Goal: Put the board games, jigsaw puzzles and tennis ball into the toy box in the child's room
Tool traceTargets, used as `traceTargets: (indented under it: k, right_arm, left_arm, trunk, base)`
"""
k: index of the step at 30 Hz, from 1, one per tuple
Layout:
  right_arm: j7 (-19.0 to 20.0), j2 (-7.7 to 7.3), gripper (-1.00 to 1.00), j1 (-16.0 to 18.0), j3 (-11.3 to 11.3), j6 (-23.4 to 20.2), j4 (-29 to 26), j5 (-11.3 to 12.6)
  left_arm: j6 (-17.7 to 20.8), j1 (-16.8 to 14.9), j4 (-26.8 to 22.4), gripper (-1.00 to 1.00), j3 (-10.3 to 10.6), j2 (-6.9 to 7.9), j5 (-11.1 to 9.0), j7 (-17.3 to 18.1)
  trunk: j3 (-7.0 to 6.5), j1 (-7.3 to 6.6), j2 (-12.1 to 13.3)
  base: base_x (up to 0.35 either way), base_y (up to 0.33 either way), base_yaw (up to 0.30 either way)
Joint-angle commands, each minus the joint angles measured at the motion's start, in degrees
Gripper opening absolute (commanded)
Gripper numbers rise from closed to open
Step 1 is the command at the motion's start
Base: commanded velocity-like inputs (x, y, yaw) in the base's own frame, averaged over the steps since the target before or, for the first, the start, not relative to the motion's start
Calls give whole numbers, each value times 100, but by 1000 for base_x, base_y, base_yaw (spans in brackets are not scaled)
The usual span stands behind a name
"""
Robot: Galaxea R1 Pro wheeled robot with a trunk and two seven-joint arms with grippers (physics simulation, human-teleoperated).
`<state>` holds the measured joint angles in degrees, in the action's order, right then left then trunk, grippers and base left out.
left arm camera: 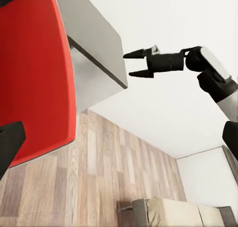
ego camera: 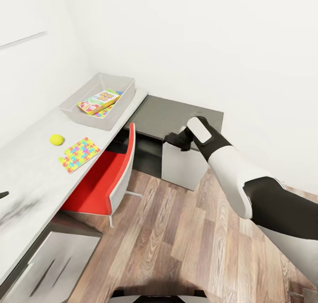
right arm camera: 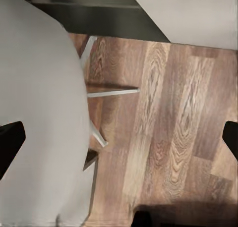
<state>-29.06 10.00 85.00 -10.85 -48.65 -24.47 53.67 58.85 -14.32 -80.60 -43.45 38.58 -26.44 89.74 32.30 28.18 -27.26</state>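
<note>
Wood floor (ego camera: 185, 232) lies nearest me, between my base and the furniture. My right arm reaches forward over it, its right gripper (left arm camera: 133, 63) held above the low dark section of the table (ego camera: 176, 113); from the left wrist view its jaws stand apart and hold nothing, free for the next pick. The left gripper (left arm camera: 7, 142) shows one dark fingertip beside the red chair (ego camera: 99, 179) and the other far across from it, so it is wide open. That chair is tucked under the light-grey top. On that top, near its edge, lies one jigsaw puzzle (ego camera: 79, 154), with the tennis ball (ego camera: 56, 139) just beside it, both waiting to be moved. Farther along, by the wall, the toy box (ego camera: 75, 111) holds a mostly yellow and white board game (ego camera: 99, 101) resting tilted over something colourful beneath.
</note>
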Motion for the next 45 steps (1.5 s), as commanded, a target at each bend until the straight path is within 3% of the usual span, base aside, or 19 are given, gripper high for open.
traceTargets:
  k: [1, 11, 15, 18, 19, 25, 28, 29, 32, 34, 35, 37, 41, 43, 45]
  right_arm:
    - [-55, 0, 100, -70, -23, 1, -2, 51]
    - [-102, 0, 100, -1354, -52, -21, -22, -8]
    - [-122, 0, 100, -1747, -231, 13, -22, -16]
    - [-139, 0, 100, -2079, -578, 113, -22, -25]
    - [-144, 0, 100, -2231, -792, 248, -22, -28]
    - [-159, 0, 100, -2640, -1529, 933, -15, -31]
    - [-175, 0, 100, -2795, -1868, 1244, -4, -32]
    - [-180, 0, 100, -2861, -2006, 1381, -1, -32]
    - [-184, 0, 100, -2966, -2205, 1651, 5, -32]
    - [-184, 0, 100, -2996, -2269, 1784, 11, -32]
    - [-183, 0, 100, -3007, -2294, 1846, 13, -32]
    - [-181, 0, 100, -3033, -2359, 2034, 23, -32]
    - [-180, 0, 100, -3044, -2391, 2118, 38, -34]
    - [-179, 0, 100, -3048, -2409, 2152, 44, -86]
    - [-179, 0, 100, -3049, -2414, 2163, 45, -147]
  left_arm:
    - [62, -1, 0, 100, -3, 2, 7, 26]
    - [87, -1, 0, 100, 12, 8, 32, 22]
    - [90, -1, 0, 100, 16, 11, 110, 10]
    - [91, -1, 0, 100, 3, 18, 279, 4]
    - [93, -1, 0, 100, -3, 21, 409, 2]
    - [110, -57, -62, 100, 22, 55, 934, 0]
    - [115, -174, -102, 100, 41, 205, 1081, -2]
    - [115, -253, -113, 100, 53, 337, 1113, -5]
    - [115, -382, -123, 100, 187, 608, 1138, -36]
    - [115, -419, -123, 100, 314, 703, 1142, -127]
    - [115, -433, -121, 100, 383, 736, 1142, -210]
    - [85, -469, -104, 100, 607, 791, 1128, -885]
    - [68, -491, -119, 100, 718, 702, 969, -1936]
    - [61, -584, -191, 100, 786, 544, 498, -3048]
    - [55, -681, -260, 100, 872, 473, 161, -3636]
  trunk:
    - [5, 2, -9]
    - [1, 2, -9]
    - [0, 2, -9]
    - [0, 2, -9]
    - [0, 2, -9]
    - [0, 2, -9]
    - [0, 2, -9]
    - [0, 2, -9]
    - [0, 2, -9]
    - [0, 2, -9]
    - [0, 2, -9]
    - [0, 2, -9]
    - [0, 2, -9]
    - [0, 2, -9]
    - [0, 2, -9]
  base:
    - [0, 0, -115]
    - [0, 0, -28]
    - [0, 0, -3]
    - [0, 0, 0]
    - [0, 0, 0]
    - [0, 0, 0]
    - [0, 0, 0]
    - [0, 0, 0]
    - [0, 0, 0]
    - [0, 0, 0]
    - [0, 0, 0]
    - [0, 0, 0]
    - [0, 0, 0]
    - [0, 0, 0]
    - [0, 0, 0]
